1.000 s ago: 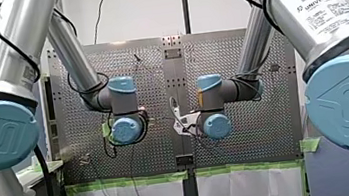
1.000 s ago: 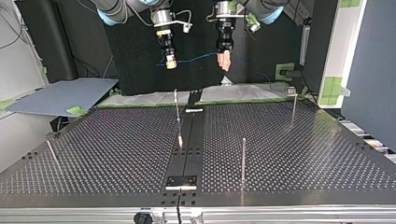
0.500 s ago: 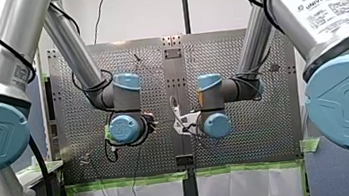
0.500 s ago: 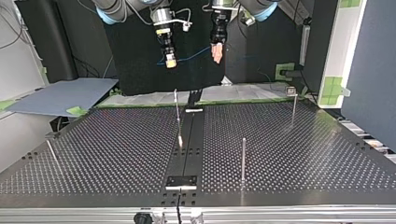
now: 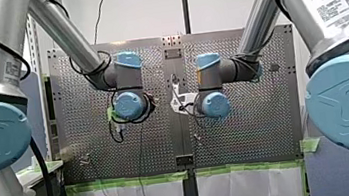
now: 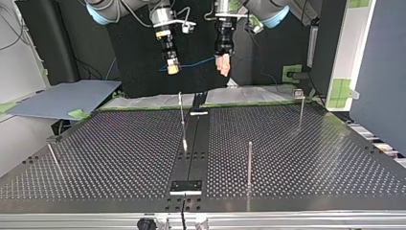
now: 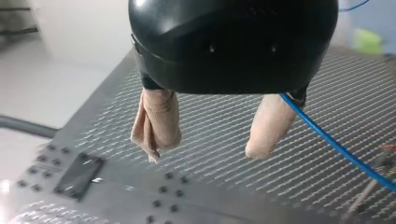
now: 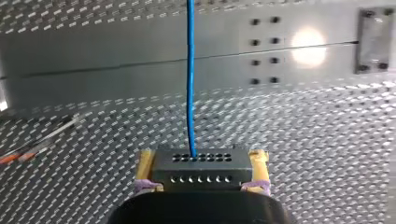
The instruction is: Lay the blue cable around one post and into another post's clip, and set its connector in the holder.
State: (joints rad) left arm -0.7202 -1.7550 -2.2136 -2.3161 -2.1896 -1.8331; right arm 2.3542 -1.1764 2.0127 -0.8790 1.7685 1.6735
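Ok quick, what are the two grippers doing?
Left gripper: open, holding nothing; blue cable runs beside it.
Right gripper: shut on the connector.

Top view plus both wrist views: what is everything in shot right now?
blue cable: one, blue, in the air over the table's far side.
connector: one, black, between my right gripper's pads.
posts: four, silvery, spread over the table.
plates: two, dark, on the table's middle strip.
table: one, dark, perforated.
sheet: one, grey-blue, beyond the table at the top view's left.
right gripper: one, yellow pads, shut on the connector.
left gripper: one, beige pads, open, cable beside one finger.
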